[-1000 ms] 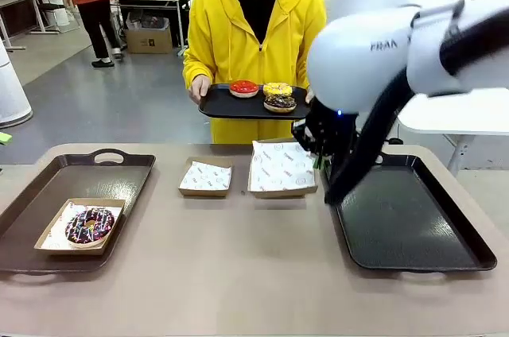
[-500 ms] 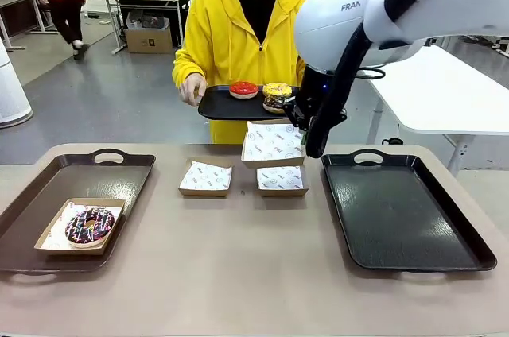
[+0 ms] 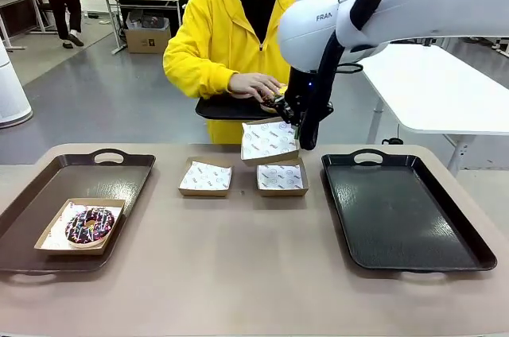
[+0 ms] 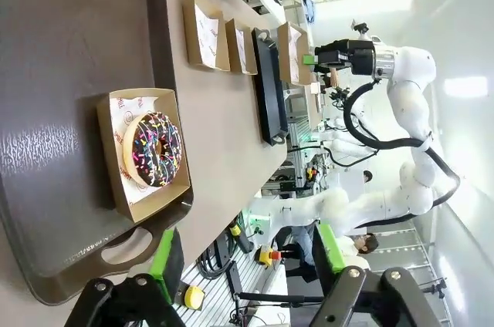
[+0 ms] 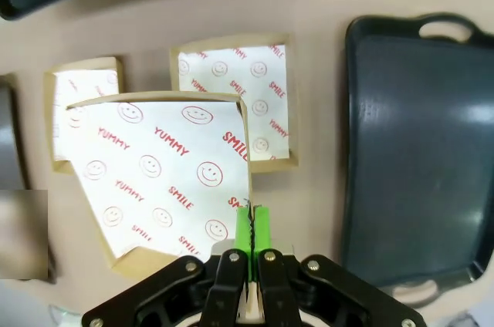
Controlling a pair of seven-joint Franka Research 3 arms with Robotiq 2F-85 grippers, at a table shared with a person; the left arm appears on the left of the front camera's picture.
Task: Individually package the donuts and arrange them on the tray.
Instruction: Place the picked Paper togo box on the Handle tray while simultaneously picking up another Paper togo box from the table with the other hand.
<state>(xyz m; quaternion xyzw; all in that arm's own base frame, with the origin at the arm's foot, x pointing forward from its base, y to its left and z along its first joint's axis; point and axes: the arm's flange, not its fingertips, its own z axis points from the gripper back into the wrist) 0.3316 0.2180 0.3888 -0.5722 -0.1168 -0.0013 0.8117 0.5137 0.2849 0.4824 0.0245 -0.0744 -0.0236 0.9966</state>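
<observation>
- Donuts first: the sprinkled donut (image 3: 89, 226) sits in an open cardboard box (image 3: 49, 243) lined with printed paper. That box rests on the left tray (image 3: 48, 182), at the left end of the counter (image 3: 238, 273).
- Other donuts (image 3: 275, 98) lie on a black tray (image 3: 219, 108) that the person (image 3: 215, 43) holds beyond the counter's far edge. The person's hand (image 3: 253, 84) lies over them, so just a bit of yellow and brown shows beside the fingers.
- The right pincer (image 5: 248, 217) is clamped tight on one edge of a lifted box (image 5: 154, 173), its green pads pressed together on the cardboard rim. This box is also lined with smiley-print paper. It hangs tilted in the air, just under the person's tray in the front view.
- A second box (image 3: 281, 177) stands on the counter directly below the lifted one, and a third box (image 3: 206, 176) stands just beside it to the left. Both are paper-lined.
- The right tray (image 3: 406, 210) lies at the counter's right end, just beside the second box.
- The left pincer (image 4: 247, 265) has its jaws spread wide and grips nothing. It hovers off the handle end of the left tray and looks along the counter past the sprinkled donut.
</observation>
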